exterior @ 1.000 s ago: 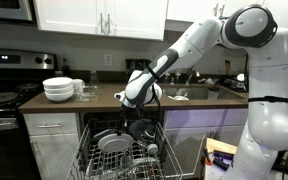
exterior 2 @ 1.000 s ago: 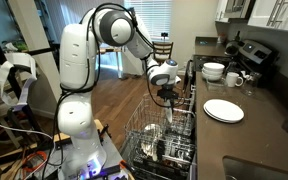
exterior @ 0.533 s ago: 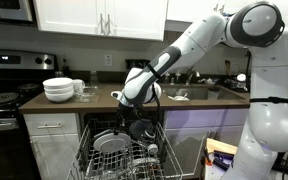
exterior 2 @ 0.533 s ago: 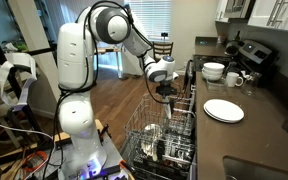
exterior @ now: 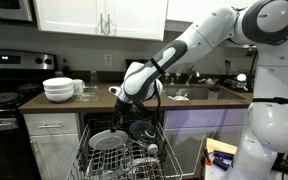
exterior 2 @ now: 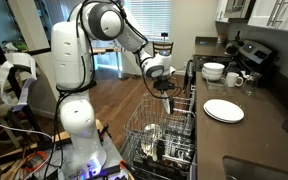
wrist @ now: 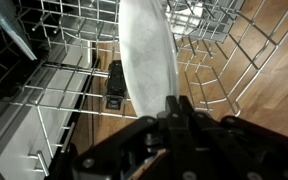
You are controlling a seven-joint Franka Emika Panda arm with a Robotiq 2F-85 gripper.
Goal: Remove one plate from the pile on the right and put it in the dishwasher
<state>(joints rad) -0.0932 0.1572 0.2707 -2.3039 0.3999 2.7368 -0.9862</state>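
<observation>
The gripper is pinching the plate edge-down, likely to suit the dishwasher tines. Both are hanging below the counter's front edge.

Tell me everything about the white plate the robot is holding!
The plate is plain white, round, thin and smooth, probably ceramic. In the wrist view it stands on edge, slightly tilted, pinched at its rim by the gripper. It hangs down among the grey wires of the dishwasher rack, above the wooden floor. Whether it touches the wires cannot be told.
</observation>
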